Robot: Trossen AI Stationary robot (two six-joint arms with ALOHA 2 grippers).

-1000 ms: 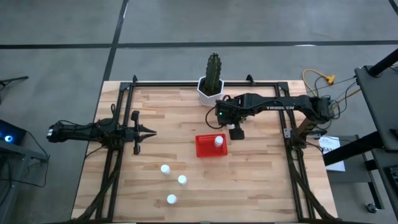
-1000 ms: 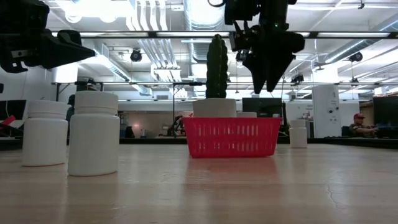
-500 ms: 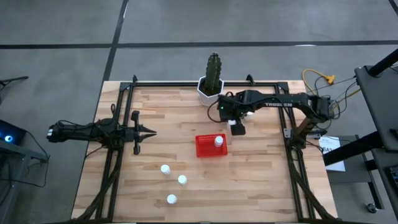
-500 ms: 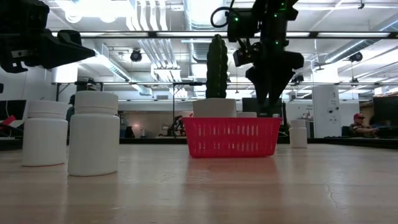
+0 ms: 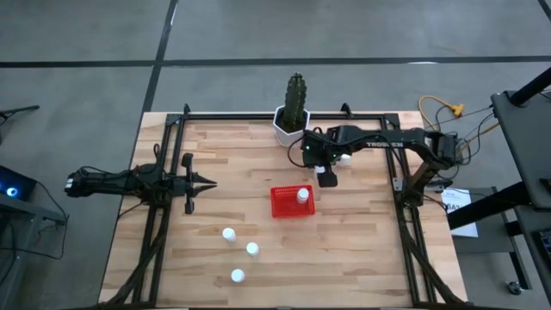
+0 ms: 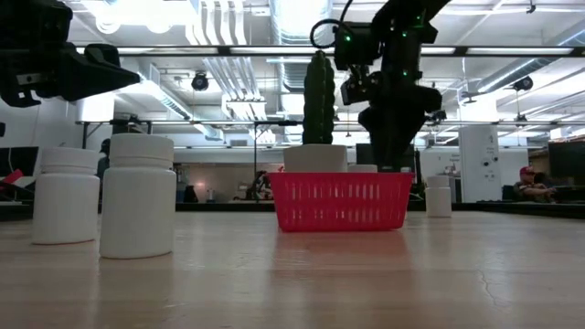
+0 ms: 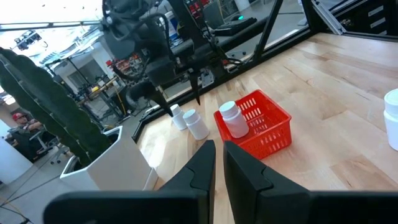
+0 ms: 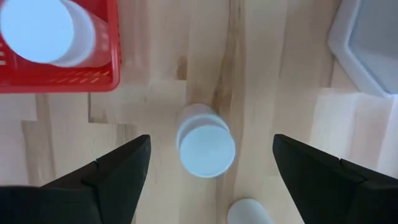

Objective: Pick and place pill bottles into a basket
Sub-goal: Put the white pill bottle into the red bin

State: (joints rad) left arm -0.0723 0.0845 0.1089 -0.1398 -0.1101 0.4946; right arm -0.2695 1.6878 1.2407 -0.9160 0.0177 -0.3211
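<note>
A pill bottle (image 8: 206,142) stands just beside the red basket (image 8: 74,78), under the right gripper (image 8: 211,162), fingers spread wide, while the left gripper (image 5: 209,182) waits pinched together well apart from the basket

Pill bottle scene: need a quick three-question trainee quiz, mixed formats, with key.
1. True or false: the red basket already holds one pill bottle.
2. How many pill bottles stand in the group on the bare table between the basket and the near edge in the high view?
3. Multiple choice: the right gripper is A) shut on a bottle, B) open, jaws either side of a standing bottle, C) parked at the table's left side.

Key: 1 true; 2 three; 3 B.
</note>
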